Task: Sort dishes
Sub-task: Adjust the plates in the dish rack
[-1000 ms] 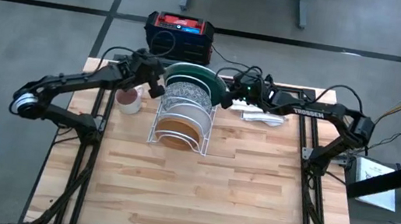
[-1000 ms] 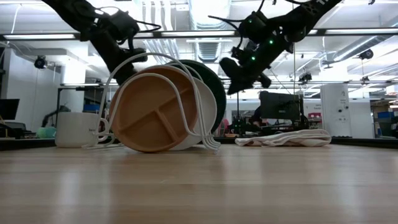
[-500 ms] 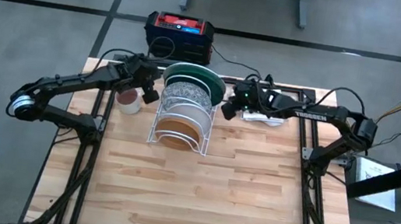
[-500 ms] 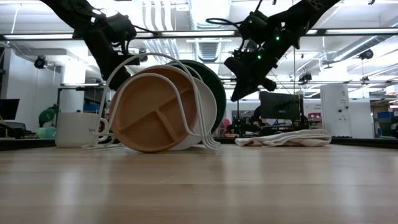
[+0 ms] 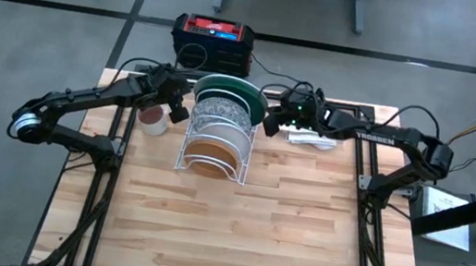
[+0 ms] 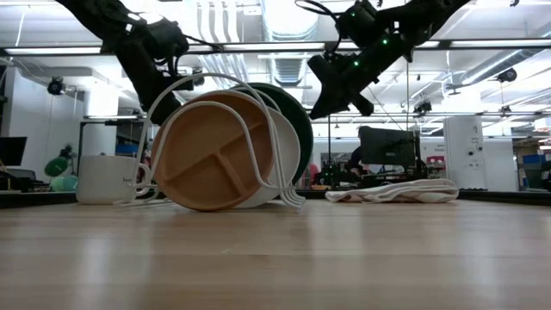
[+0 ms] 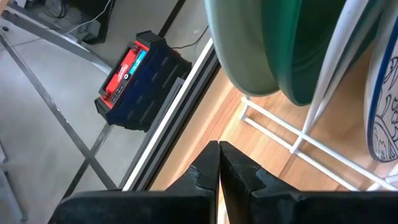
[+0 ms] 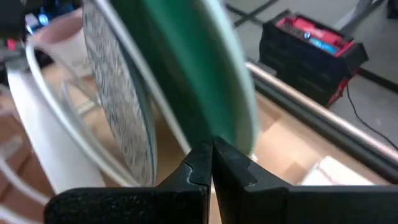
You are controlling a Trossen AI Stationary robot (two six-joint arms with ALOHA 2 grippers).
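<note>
The left pincer (image 5: 186,115) was shut tight, its two dark fingers (image 7: 239,174) pressed together with nothing between them. It hung in the air just left of the white wire rack (image 5: 187,149), near the rack's far end. The right pincer (image 5: 268,128) was shut tight too, and it held nothing. It hung just right of the rack, close to the edge of a green plate (image 5: 256,105), but I could not tell if it touched it.

Five plates stood on edge in the one rack, in a row from near to far. The tan-brown plate (image 5: 213,156) was nearest. It had little walls inside that split it into parts. Next was the plain white plate (image 5: 219,132). Then came the grey-speckled plate (image 5: 220,109). The big dark green plate was next, and a pale grey-green plate was farthest back. In the low view the tan-brown plate (image 6: 213,157) was in front and hid most of the others.

One small mug (image 5: 154,120) stood on the counter (image 5: 233,235) to the left of the rack, just beside it. White cloth (image 5: 313,140) lay on the counter to the right of the rack, under the right arm. One black and red box (image 5: 213,35) sat on the floor past the far edge of the counter.
</note>
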